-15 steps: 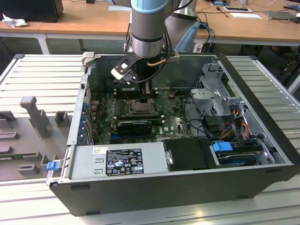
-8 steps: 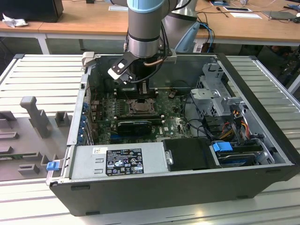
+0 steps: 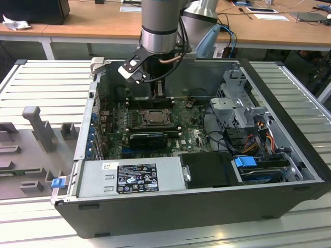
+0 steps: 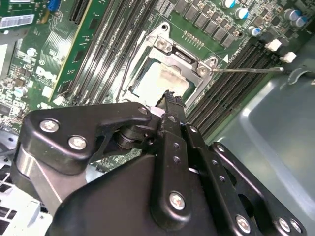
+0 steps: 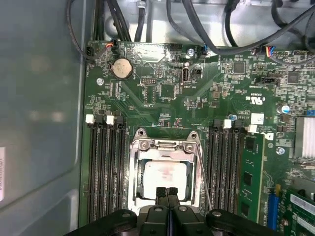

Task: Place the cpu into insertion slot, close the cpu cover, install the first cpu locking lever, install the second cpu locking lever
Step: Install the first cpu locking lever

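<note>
Lying on a pale grey ribbed tabletop (image 3: pixel 46 77), a black tower computer case (image 3: pixel 207 201) sits open on its side, with wooden desks (image 3: pixel 93 20) behind it. The grey robot arm (image 3: pixel 160 20) reaches straight down into the case over the green circuit board (image 5: pixel 162 108). Its jaws are pressed together with nothing between them, their tips at the edge of the thin silvery metal cpu cover (image 5: pixel 166 145); contact cannot be judged. The pale square cpu (image 5: pixel 165 177) lies in the metal-rimmed insertion slot (image 3: pixel 146 120), showing through the lowered cover's window. A thin silvery wire lever (image 4: pixel 246 70) juts out over the long black memory slots (image 5: pixel 103 167).
</note>
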Tool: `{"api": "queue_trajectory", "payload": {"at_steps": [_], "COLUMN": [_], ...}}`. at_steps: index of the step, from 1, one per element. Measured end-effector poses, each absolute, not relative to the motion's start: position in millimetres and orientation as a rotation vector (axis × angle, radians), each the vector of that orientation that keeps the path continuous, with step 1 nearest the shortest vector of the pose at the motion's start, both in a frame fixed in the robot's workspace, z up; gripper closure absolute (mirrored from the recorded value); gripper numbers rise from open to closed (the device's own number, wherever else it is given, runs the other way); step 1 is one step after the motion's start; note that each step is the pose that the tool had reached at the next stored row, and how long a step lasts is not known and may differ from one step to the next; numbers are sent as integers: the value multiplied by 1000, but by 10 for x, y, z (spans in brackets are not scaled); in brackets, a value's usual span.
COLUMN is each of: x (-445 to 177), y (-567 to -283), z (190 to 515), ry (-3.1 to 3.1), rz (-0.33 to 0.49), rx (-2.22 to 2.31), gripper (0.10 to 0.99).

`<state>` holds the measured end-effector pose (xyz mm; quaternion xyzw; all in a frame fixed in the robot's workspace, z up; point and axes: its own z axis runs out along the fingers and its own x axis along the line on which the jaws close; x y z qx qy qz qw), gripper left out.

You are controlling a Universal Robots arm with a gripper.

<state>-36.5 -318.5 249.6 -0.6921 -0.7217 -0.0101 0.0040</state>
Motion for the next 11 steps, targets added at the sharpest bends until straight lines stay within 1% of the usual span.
{"api": "queue_trajectory", "payload": {"at_steps": [3,11], "x": [-365,-365], "y": [-3185,-3185], "z": [2606,2733], "ry": [-2262,-2288], "rz": [-32,-32], "rx": [-2169,-2141], "gripper": [980,980]}}
